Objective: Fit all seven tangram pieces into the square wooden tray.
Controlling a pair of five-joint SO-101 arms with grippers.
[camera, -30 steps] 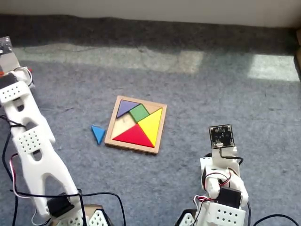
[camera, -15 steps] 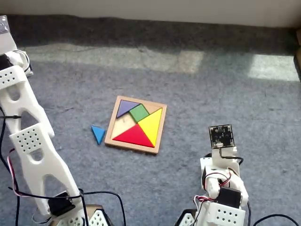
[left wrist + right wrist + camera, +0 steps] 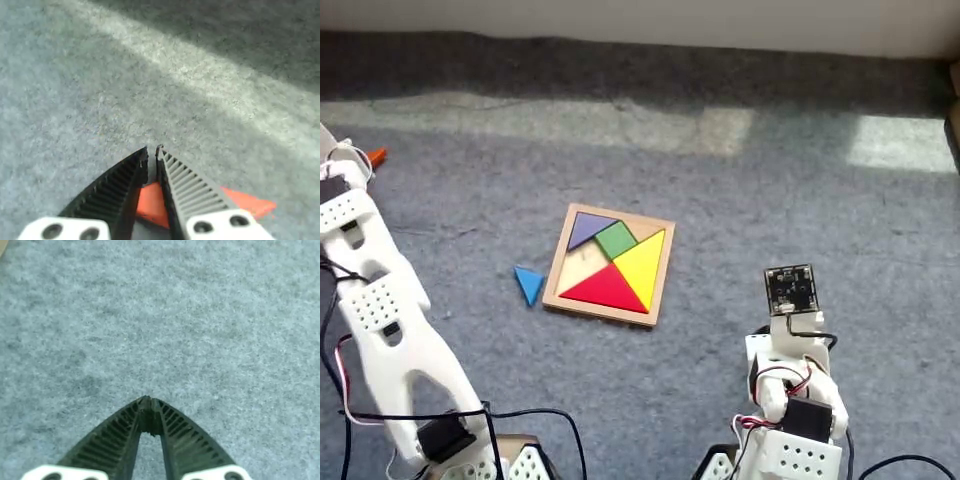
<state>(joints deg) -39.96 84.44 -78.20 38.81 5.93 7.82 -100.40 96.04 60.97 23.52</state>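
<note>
Left gripper (image 3: pixel 152 152) pinches a flat orange piece (image 3: pixel 247 204) over the fuzzy grey carpet (image 3: pixel 100 75); right gripper (image 3: pixel 148 402) sits closed. Left arm has pulled back.

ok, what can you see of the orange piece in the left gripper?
Flat orange piece, smooth, likely painted wood, with one pointed corner sticking out. The left gripper is shut on it, and its fingers hide most of it, so the shape is unclear. It is far from the tray.

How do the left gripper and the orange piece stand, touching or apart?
Touching. The left wrist view shows the left gripper closed on the orange piece, which sits pinched inside it with no gap.
</note>
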